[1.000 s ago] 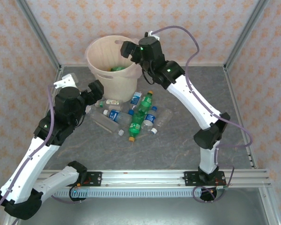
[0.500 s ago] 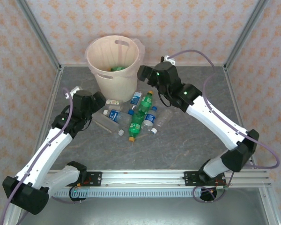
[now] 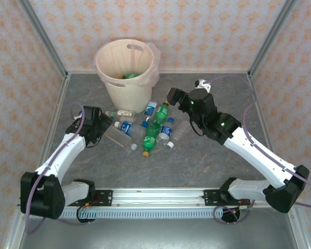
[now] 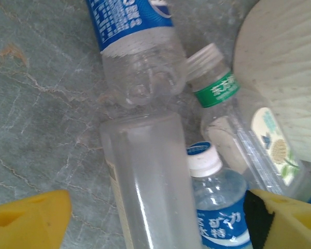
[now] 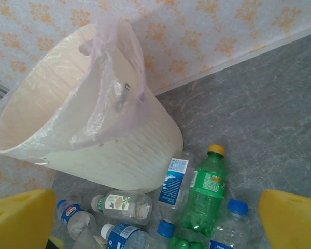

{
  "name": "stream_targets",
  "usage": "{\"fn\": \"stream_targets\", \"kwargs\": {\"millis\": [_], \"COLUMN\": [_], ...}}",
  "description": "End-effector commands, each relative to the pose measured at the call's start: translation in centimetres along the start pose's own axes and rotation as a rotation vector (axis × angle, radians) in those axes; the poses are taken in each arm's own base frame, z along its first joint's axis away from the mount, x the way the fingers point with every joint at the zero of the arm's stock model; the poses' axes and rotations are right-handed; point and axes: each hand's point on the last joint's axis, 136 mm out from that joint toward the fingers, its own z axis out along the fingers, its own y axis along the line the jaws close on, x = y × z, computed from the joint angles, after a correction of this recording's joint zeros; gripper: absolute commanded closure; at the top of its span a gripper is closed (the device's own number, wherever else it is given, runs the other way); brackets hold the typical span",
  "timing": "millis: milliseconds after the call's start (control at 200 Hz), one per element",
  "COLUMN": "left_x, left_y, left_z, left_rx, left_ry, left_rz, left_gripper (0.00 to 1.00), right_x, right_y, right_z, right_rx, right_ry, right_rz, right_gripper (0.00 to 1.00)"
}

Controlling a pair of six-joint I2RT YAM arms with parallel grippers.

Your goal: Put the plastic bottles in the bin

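I have the left gripper (image 4: 155,220) low over the left end of the pile. Its yellow fingers (image 4: 28,218) stand apart on either side of a clear, unlabelled plastic bottle (image 4: 150,181) lying on the grey marbled table (image 3: 207,155). They straddle it without touching, which I judge to be the set-up for a grasp across its body. The right gripper (image 5: 155,223) hangs spread and empty to the right of the pile, facing the tall cream-beige plastic bin (image 5: 119,150) with its pinkish liner bag (image 5: 111,78). That seems to leave the left arm room.

The plastic bottles (image 3: 145,129) lie on their sides, heaped against one another at the bin's near foot. Among them are a green bottle with a yellow cap (image 5: 205,192) and clear ones with blue labels. Something green lies inside the bin.
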Motion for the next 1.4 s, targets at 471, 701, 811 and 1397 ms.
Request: {"fn": "stream_targets", "kwargs": {"millis": [471,701,811,1397], "left_x": [-0.7,-0.9,-0.4,1.8], "left_y": [-0.1,-0.2,0.4,2.9], "left_z": [5.1,5.7,6.4,8.3], "left_rx": [-0.055,-0.067,-0.082,-0.131], "left_ry": [0.048,0.051,0.070,0.129], "left_rz": [0.009,0.019,0.018,0.026], "left_gripper": [0.15,0.15,0.15,0.30], "right_x": [-0.8,-0.5,-0.4,-0.1], "right_y": [-1.0,-1.2,-1.2,-0.9], "right_z": [-0.9,-0.7,-0.6,-0.4], "right_rx": [0.028,0.031,0.034,0.021], "right_ry": [-0.045,-0.040,-0.038,-0.020], "right_rz": [0.046,0.045,0.044,0.054], "right_gripper": [0.00,0.00,0.00,0.00]}}
